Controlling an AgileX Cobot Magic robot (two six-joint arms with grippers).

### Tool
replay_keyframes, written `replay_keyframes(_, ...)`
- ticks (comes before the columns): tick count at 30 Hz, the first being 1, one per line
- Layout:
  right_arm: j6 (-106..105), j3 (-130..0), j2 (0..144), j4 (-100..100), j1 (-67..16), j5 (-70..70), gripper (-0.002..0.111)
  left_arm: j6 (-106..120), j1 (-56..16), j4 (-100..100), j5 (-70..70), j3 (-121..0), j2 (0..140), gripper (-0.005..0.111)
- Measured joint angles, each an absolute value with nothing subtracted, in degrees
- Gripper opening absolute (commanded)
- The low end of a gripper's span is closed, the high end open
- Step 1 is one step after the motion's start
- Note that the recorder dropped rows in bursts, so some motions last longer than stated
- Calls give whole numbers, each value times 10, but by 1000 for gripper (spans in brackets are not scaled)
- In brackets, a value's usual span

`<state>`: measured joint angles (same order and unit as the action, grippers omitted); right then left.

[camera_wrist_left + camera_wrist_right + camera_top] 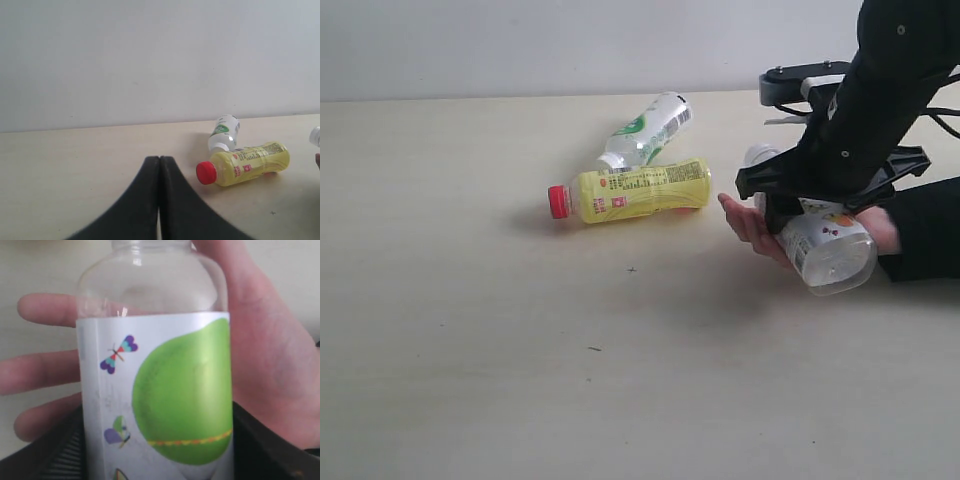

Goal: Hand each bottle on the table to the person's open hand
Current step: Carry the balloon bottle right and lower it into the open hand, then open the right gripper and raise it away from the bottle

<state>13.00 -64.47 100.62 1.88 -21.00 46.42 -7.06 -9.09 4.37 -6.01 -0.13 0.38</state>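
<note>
My right gripper [788, 205] is shut on the clear butterfly-label bottle [830, 250], holding it just over the person's open hand [748, 225]. In the right wrist view the bottle [160, 390] fills the frame, with black fingers [52, 455] on both sides of it and the palm [272, 365] behind. The yellow bottle with a red cap [640, 190] lies on its side on the table [470, 320]. The green-white label bottle [648, 130] lies just behind it, touching it. My left gripper [159, 160] is shut and empty, well above the table. The red-label bottle is out of view.
The person's black sleeve [930, 230] rests at the table's right edge. A pale wall runs behind the table. The left wrist view shows the yellow bottle [247, 162] and the green-white bottle [224, 132] some way ahead of the left gripper and off to one side.
</note>
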Motion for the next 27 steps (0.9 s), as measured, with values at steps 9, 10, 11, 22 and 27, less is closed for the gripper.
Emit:
replay_keyframes(9,130,-645,1007,22,-210,467,65,-71,-91,44,-60,-1,4,0)
replay_keyframes(10,128,-645,1007,22,-210,468,73,-71,-91,44,-60,-1,4,0)
replay_keyframes(11,127,-645,1007,24,-210,467,78,-71,-91,44,-60,-1,4,0)
replay_keyframes(22,122,-645,1007,29,-210,470,83,-71,-91,44,-60,-1,4,0)
replay_keyframes(27,122,-645,988,37,-210,471,83,-71,-91,44,-60,-1,4,0)
